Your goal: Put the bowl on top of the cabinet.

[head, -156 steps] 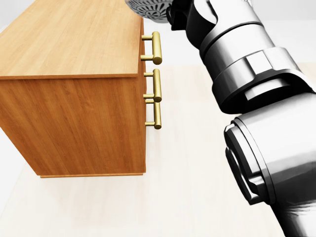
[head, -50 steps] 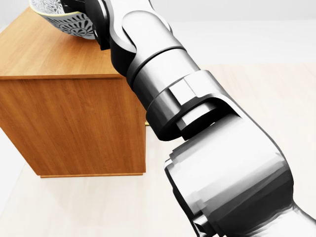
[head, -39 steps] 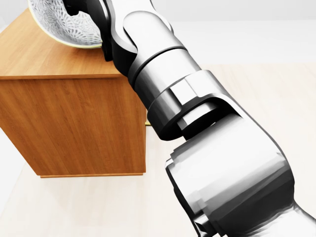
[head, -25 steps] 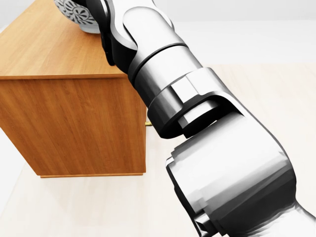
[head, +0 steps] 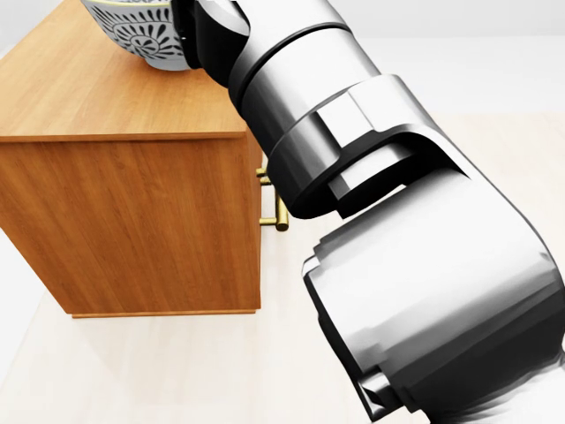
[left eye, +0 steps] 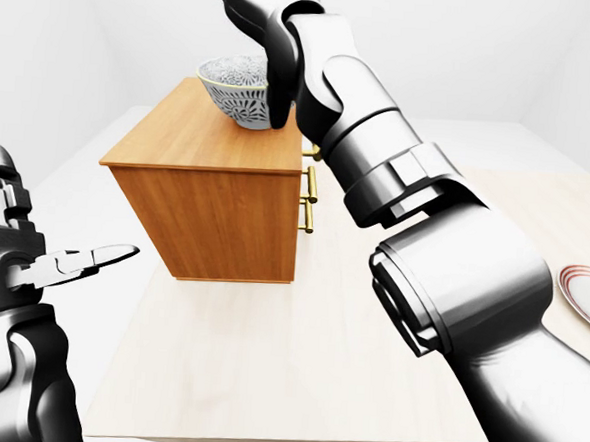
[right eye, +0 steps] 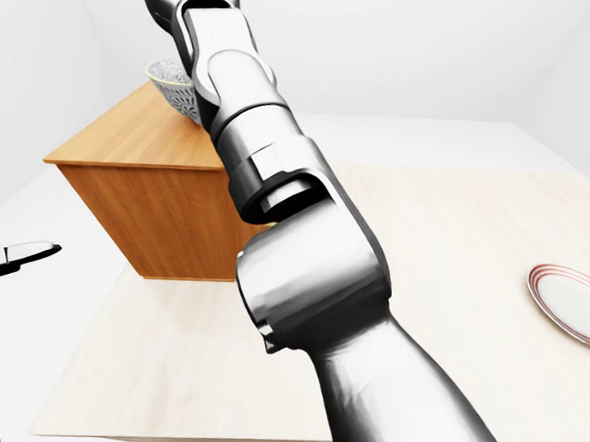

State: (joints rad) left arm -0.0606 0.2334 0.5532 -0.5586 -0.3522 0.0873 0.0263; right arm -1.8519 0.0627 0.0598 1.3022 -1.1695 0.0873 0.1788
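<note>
Bowl [left eye: 240, 89] upright, mouth up, on cabinet [left eye: 202, 140] top, just left of right hand [left eye: 256, 0]; grip indiscernible. Left hand [left eye: 67, 262] spread.

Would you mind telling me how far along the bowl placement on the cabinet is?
Mostly done: the bowl is upright over the cabinet top, apparently resting on it. In hand: the right hand is at the bowl's rim, its grip hidden from view. Left: let go and draw the arm away. The left hand waits open, off to the left.
</note>
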